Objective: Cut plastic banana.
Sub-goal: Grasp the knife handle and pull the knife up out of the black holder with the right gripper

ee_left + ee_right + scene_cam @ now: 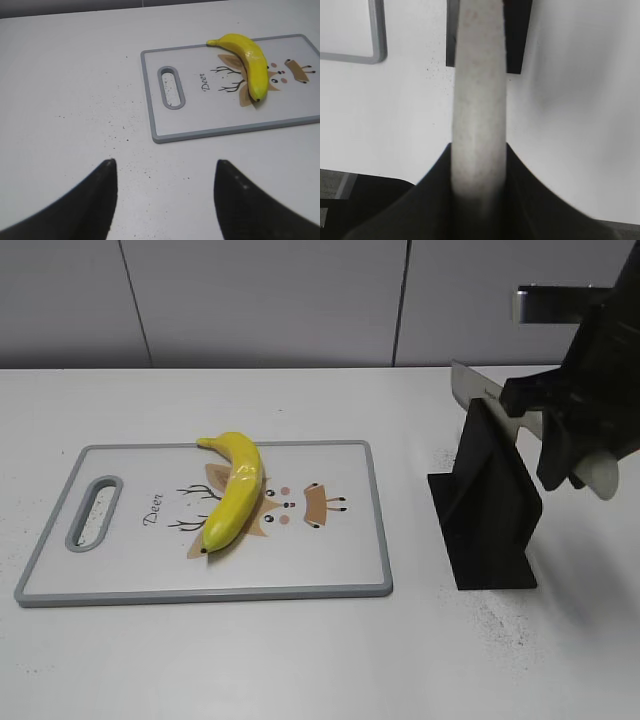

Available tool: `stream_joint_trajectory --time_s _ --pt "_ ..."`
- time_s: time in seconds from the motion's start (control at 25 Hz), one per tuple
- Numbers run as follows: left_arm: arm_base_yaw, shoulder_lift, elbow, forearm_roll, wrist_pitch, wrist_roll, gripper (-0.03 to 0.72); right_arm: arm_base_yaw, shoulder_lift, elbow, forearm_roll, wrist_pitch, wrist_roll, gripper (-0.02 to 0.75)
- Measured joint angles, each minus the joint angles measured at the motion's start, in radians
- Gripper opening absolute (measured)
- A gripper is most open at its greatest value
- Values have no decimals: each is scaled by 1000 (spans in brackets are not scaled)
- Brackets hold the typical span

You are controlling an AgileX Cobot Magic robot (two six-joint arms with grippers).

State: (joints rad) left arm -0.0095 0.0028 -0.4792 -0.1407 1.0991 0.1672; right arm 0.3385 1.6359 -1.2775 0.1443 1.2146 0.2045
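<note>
The plastic banana (235, 490) is glossy yellow and lies on the white, grey-rimmed cutting board (330, 565), over its deer drawing. It also shows in the left wrist view (247, 55), on the board (210, 120). My right gripper (560, 430) is shut on the pale handle (480, 100) of a knife. The knife's blade (480, 390) sits at the top of the black knife stand (490, 510), right of the board. My left gripper (165, 165) is open and empty over bare table, short of the board's handle end. It does not show in the exterior view.
The white table (300, 660) is speckled with dark crumbs near the stand. A grey panelled wall (270, 300) runs along the back. The board's corner (372, 55) and the stand's base (515, 35) show in the right wrist view.
</note>
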Motion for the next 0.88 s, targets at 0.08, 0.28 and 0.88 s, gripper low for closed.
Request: stream_joint_trajectory --time_s 0.08,0.28,0.88 --pt "0 0 0 0 0 0 586 0 -8 -31 -6 5 5 163" --pt "0 0 0 0 0 0 582 1 -28 -121 -10 8 7 163" --pt "0 82 -26 -25 -18 84 574 2 -19 -303 -18 10 -346 163"
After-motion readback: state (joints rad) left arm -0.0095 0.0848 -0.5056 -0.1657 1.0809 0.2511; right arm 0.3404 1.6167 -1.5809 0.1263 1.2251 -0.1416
